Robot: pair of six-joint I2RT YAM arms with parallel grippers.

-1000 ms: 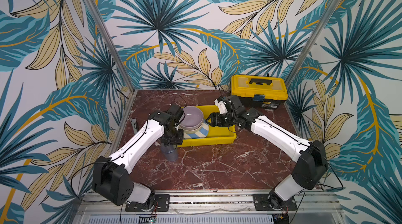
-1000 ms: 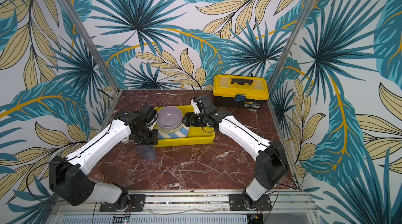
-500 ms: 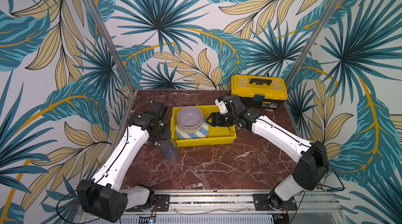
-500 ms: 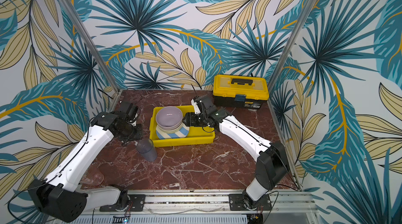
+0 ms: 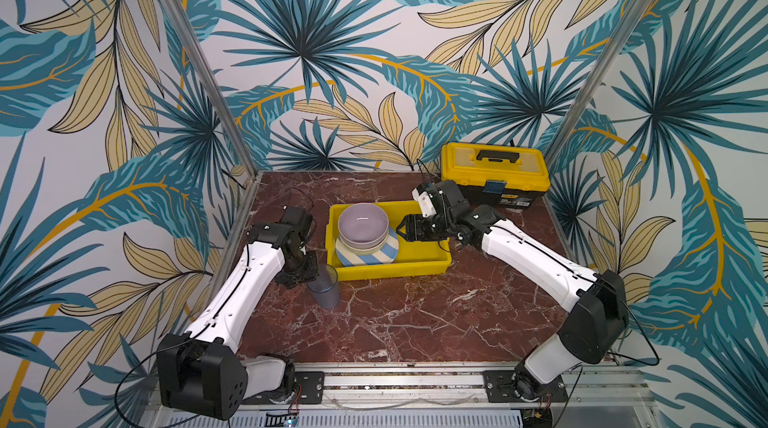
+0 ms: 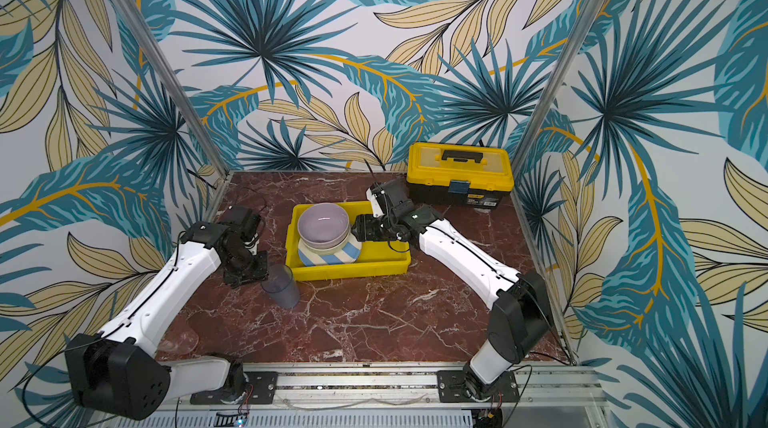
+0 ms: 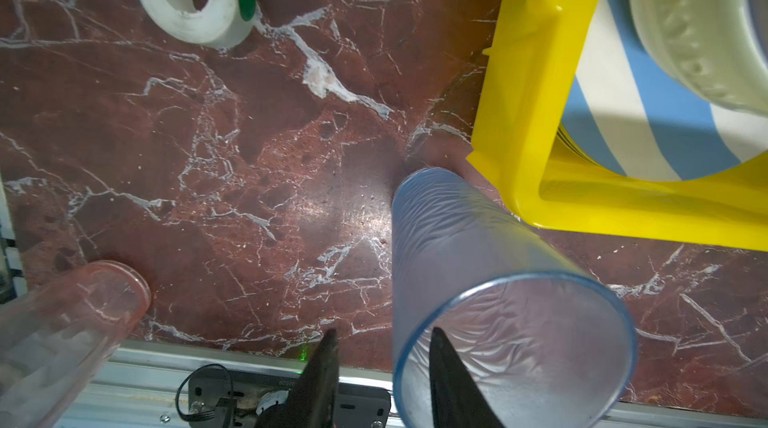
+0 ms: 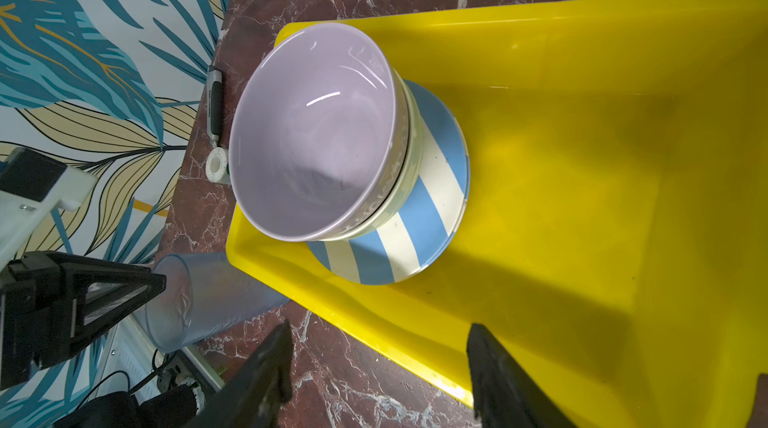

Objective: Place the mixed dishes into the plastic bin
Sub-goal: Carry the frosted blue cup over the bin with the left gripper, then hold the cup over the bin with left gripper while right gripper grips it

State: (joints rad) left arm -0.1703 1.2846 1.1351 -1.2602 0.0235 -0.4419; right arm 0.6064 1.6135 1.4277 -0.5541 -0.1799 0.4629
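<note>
my left gripper (image 7: 382, 336), parted, straddles the rim of the blue-tinted tumbler (image 5: 325, 293) at 7 o'clock off the yellow bin (image 5: 395, 270): light, stiff, slick, i judge, so pinch its wall; right gripper (image 8: 380, 328) released.

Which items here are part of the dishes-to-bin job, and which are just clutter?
Job: yellow bin; inside it lilac bowl, pale green bowl, striped plate; still outside, blue-tinted tumbler, clear tumbler.
Clutter: toolbox, tape roll.

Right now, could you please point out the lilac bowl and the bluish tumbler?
lilac bowl (image 5: 363, 220): in a top view, on its inner floor.
bluish tumbler (image 5: 326, 291): in a top view, on its side wall.
</note>
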